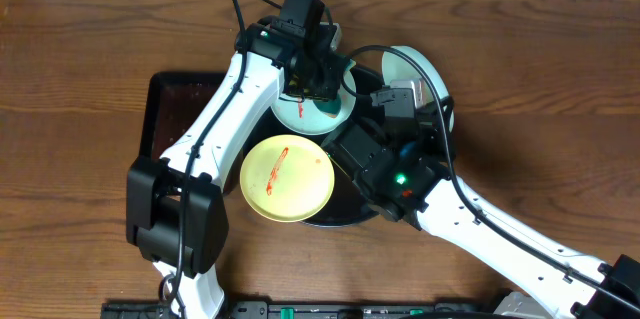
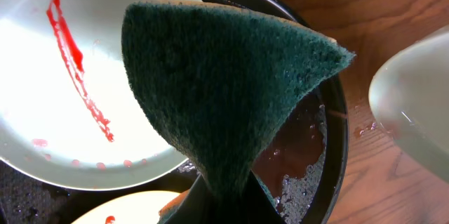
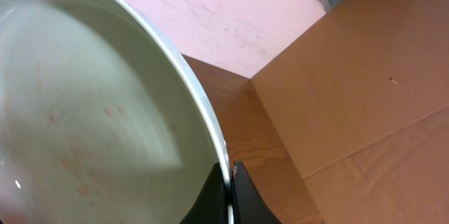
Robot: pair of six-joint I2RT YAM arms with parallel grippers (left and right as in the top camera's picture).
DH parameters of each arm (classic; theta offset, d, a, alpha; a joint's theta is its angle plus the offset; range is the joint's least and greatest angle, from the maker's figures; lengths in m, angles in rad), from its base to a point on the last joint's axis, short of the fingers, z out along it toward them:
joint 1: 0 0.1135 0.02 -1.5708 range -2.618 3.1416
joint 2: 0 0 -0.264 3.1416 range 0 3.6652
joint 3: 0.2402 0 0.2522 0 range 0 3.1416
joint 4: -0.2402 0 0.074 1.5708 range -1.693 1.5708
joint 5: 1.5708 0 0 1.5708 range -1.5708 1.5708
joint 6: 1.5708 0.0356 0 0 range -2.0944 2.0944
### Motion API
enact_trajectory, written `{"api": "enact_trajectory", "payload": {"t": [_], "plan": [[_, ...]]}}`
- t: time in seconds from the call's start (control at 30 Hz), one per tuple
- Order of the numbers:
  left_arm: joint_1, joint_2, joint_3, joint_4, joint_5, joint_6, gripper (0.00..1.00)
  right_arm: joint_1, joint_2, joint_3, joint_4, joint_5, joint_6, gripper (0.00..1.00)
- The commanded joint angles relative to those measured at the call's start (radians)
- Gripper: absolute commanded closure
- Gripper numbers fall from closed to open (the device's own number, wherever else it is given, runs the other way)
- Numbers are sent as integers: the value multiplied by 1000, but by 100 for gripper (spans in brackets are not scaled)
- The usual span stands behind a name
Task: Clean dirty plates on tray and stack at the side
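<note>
Plates differ: the red-smeared plate point(image 2: 84, 112) lies upper left behind the green sponge point(image 2: 224, 76) pinched tight in the left gripper point(image 2: 224, 199), while the right gripper point(image 3: 228, 196) clamps the rim of a second plate point(image 3: 91, 112).

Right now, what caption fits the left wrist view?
Green sponge held over a red-smeared pale plate on the black tray.

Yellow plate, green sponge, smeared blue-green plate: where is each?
yellow plate point(image 1: 306, 185): overhead view, bare right part.
green sponge point(image 2: 224, 90): left wrist view, front face.
smeared blue-green plate point(image 2: 28, 90): left wrist view, bare left part.
</note>
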Motion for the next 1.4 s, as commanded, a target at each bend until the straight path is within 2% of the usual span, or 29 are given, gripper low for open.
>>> {"api": "enact_trajectory", "payload": {"t": [0.0,0.3,0.4,0.47,0.6,0.77,0.8,0.87,0.93,1.1,1.23,1.37], "plan": [[2,2,-3,-2,-7,-9,93,7,-12,4,2,61,24,99],[2,2,-3,-4,-21,-9,93,6,-12,4,-3,30,58,99],[4,-5,0,-27,-111,-10,93,-16,-12,4,-39,-194,70,99],[12,-23,10,-63,-176,-9,93,-51,-12,4,-72,-346,136,99],[38,-98,17,-117,-275,-9,92,-174,-13,4,-90,-658,195,99],[91,-212,17,-180,-301,-10,92,-408,-36,4,-38,-1120,49,99],[108,-231,17,-204,-301,-10,93,-506,-38,4,-32,-1287,-13,99],[124,-237,17,-236,-301,-9,92,-634,-38,3,-48,-1441,-70,99],[131,-235,12,-250,-301,-9,93,-735,-38,3,-69,-1495,-102,99],[132,-234,-7,-253,-302,-9,92,-928,-38,-13,-93,-1483,-158,99],[132,-233,-9,-253,-317,-9,93,-1034,-32,-82,-19,-1420,-159,99],[132,-233,-10,-252,-320,-5,93,-1073,-27,-188,92,-1419,-150,99]]}}
